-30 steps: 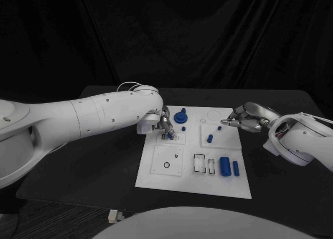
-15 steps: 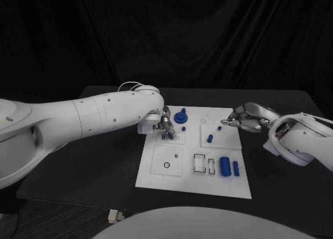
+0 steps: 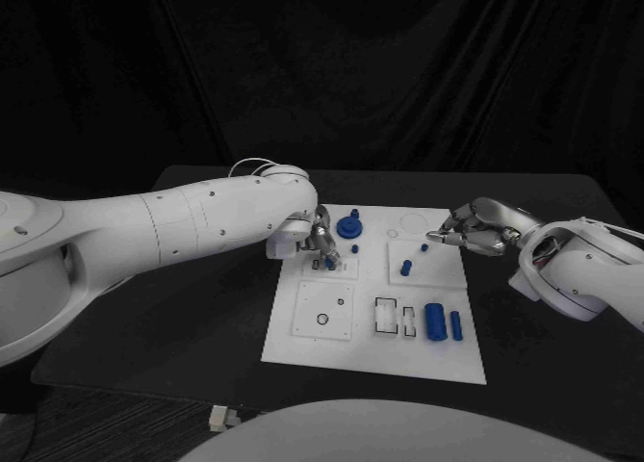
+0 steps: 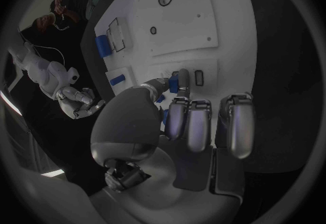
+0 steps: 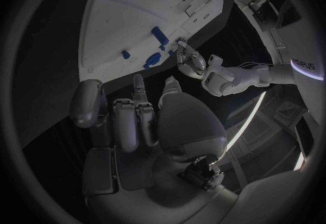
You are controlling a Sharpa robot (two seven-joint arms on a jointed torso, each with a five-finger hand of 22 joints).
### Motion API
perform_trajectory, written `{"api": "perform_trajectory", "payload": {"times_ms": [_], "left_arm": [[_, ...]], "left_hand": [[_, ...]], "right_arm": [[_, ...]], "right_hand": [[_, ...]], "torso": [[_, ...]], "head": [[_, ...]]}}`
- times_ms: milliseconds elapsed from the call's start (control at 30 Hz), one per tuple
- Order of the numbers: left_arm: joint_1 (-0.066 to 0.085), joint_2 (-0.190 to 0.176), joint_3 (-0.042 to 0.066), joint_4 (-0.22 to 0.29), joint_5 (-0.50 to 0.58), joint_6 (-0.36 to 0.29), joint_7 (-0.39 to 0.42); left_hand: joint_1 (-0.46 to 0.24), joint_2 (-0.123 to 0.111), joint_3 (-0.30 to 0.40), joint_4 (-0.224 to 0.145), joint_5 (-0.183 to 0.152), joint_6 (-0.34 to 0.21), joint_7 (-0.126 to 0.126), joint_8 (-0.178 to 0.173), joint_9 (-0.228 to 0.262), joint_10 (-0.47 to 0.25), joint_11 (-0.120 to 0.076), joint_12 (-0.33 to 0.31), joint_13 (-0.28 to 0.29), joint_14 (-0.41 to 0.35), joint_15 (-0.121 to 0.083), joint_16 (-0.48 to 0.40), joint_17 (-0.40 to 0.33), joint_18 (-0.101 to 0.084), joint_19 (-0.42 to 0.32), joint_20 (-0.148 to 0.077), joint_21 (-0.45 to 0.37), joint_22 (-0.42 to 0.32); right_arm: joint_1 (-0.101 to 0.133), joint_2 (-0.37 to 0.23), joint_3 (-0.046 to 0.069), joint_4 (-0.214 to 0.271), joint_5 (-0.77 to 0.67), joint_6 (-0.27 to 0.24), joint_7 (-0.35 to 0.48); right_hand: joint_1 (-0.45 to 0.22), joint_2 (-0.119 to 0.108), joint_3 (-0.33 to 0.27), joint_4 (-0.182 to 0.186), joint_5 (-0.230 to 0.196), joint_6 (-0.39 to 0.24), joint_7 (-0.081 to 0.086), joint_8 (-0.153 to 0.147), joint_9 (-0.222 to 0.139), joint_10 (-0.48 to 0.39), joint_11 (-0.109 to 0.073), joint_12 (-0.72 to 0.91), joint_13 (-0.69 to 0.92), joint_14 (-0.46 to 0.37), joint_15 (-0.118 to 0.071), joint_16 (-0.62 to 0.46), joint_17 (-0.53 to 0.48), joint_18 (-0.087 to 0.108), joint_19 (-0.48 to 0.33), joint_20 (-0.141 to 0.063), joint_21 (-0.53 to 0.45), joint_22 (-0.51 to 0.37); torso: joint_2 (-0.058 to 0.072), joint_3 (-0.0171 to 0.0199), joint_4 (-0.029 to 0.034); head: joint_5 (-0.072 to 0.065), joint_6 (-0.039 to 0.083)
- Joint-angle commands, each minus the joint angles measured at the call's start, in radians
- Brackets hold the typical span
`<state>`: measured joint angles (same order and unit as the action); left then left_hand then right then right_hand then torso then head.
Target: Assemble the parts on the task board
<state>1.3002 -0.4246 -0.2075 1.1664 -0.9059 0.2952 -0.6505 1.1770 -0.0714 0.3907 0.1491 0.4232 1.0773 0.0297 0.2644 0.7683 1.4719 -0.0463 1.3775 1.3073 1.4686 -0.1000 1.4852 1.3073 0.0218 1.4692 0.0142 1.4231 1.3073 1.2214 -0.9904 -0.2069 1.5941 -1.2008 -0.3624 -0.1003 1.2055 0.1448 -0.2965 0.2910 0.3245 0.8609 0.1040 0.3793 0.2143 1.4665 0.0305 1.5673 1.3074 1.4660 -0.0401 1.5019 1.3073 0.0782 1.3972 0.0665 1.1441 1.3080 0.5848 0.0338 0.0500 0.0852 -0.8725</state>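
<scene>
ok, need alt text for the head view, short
Over a white task board on a black table, the robot's left hand pinches a small blue part at the board's upper-left panel. The right hand hovers at the board's upper-right edge; more blue parts lie across the board.

so it's just a black table (image 3: pixel 196 318) with the white task board (image 3: pixel 343 351) lying flat in the middle of it, long side running away from the robot
</scene>
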Motion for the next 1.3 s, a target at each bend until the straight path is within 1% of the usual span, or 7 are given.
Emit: {"api": "perform_trajectory", "payload": {"times_ms": [33,533,1300], "left_arm": [[-0.012,0.003,-0.005,0.003,0.001,0.015,0.007],[-0.013,0.004,-0.005,0.01,0.001,0.02,0.006],[-0.019,0.014,-0.005,-0.004,0.001,0.03,0.009]], "left_hand": [[0.003,0.011,0.042,-0.033,-0.004,-0.004,-0.006,0.0,-0.002,0.013,-0.004,-0.005,0.086,0.072,0.003,-0.005,0.184,0.013,0.032,0.002,-0.007,0.218],[0.003,0.011,0.042,-0.033,-0.004,-0.004,-0.006,0.0,-0.002,0.013,-0.004,-0.005,0.086,0.072,0.003,-0.005,0.184,0.013,0.032,0.002,-0.007,0.218],[0.001,0.01,0.042,-0.034,-0.008,-0.007,-0.005,-0.002,-0.003,0.012,-0.003,-0.008,0.084,0.072,0.003,-0.007,0.183,0.013,0.031,0.002,-0.009,0.217]], "right_arm": [[-0.002,-0.001,0.001,0.002,-0.002,-0.002,-0.003],[-0.003,0.0,0.001,0.001,-0.002,-0.002,-0.003],[-0.003,0.0,0.001,0.0,-0.002,0.001,-0.004]], "right_hand": [[0.007,0.002,-0.006,-0.001,0.005,0.001,-0.004,0.006,0.001,0.094,-0.009,-0.005,0.25,0.067,-0.005,-0.006,0.107,0.016,-0.006,-0.002,-0.006,0.115],[0.009,0.004,-0.009,-0.001,0.005,0.0,-0.004,0.006,0.002,0.093,-0.009,-0.006,0.249,0.067,-0.006,-0.007,0.105,0.016,-0.006,-0.002,-0.01,0.114],[0.009,0.004,-0.009,-0.001,0.005,0.0,-0.004,0.006,0.002,0.093,-0.009,-0.006,0.249,0.067,-0.006,-0.007,0.105,0.016,-0.006,-0.002,-0.01,0.114]], "torso": [[0.0,0.0001,0.0001],[0.0,0.0003,0.0004],[0.0,-0.0001,0.0003]], "head": [[0.001,0.0],[0.0,0.0],[0.001,0.0]]}}
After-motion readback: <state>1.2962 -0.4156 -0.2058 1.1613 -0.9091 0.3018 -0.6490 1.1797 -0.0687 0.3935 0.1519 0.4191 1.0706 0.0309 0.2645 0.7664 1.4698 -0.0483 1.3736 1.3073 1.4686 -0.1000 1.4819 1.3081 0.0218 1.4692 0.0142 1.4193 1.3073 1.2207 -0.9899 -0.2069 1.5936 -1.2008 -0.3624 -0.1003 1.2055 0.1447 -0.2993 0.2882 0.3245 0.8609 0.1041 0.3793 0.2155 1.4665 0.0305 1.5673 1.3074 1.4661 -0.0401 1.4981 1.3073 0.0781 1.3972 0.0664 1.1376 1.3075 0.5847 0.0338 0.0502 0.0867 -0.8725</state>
